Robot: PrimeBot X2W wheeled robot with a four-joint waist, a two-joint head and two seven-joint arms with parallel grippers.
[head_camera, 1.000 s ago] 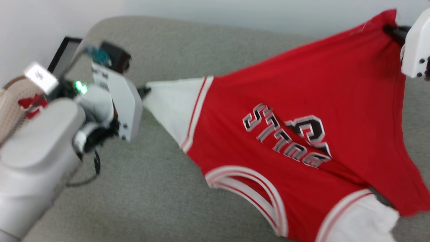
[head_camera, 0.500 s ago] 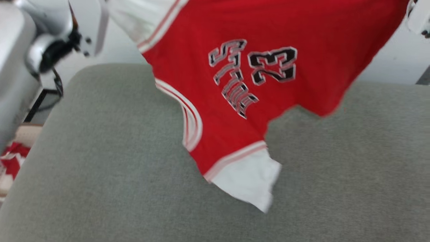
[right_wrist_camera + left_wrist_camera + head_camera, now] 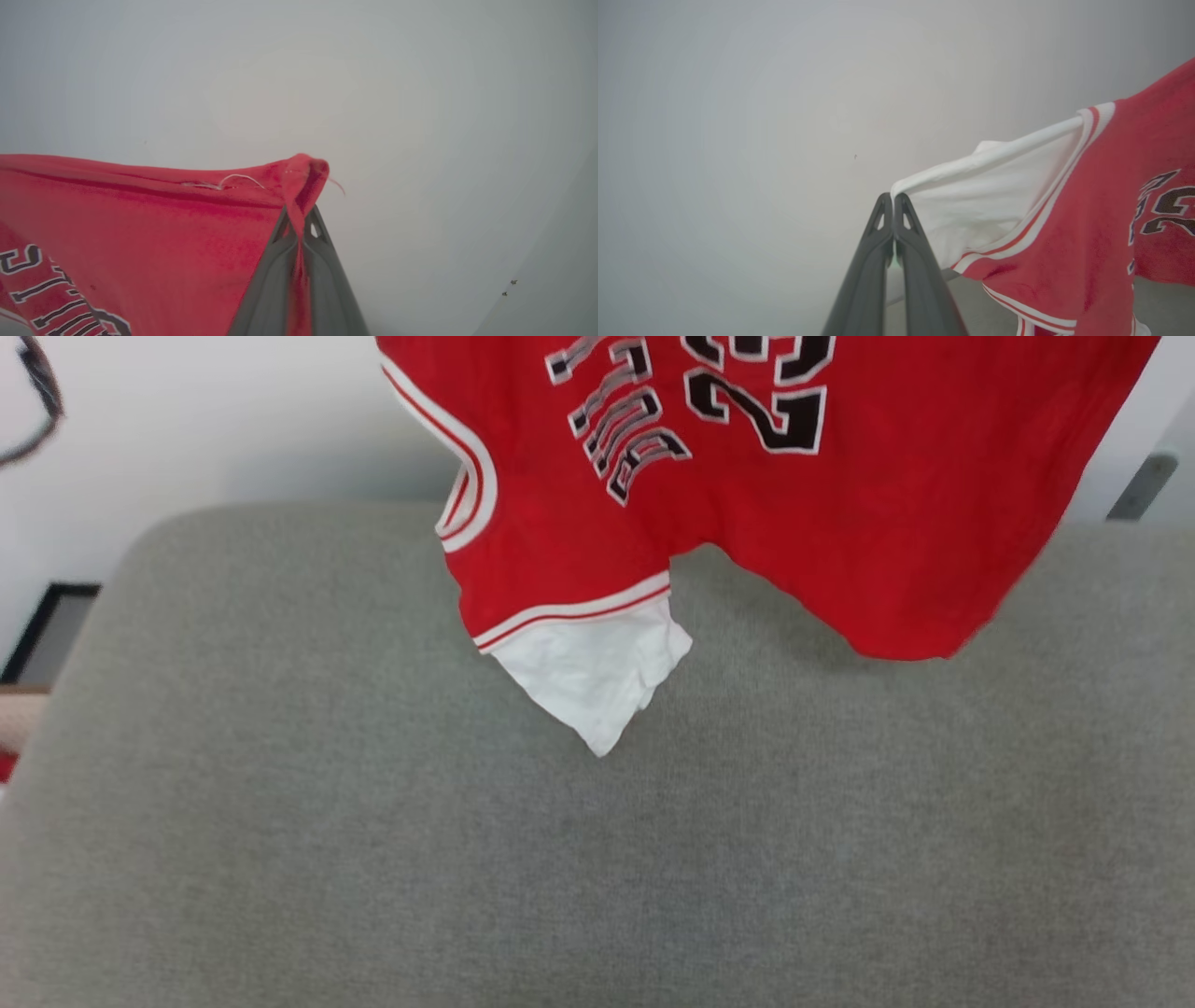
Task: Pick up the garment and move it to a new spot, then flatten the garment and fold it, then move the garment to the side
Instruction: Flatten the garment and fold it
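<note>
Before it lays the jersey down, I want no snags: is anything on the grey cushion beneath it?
Nothing visible. The garment hangs from the left gripper and right gripper over a bare stretch of grey cushion.

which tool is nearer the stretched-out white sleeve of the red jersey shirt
Left. The left tool pinches the tip of that white sleeve; the right tool clamps a far corner of the red jersey shirt.

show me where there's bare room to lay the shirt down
The near half of the grey cushion is bare, and so is its left side beside the white sleeve. Crowded at the far middle and right, where the shirt hangs.
</note>
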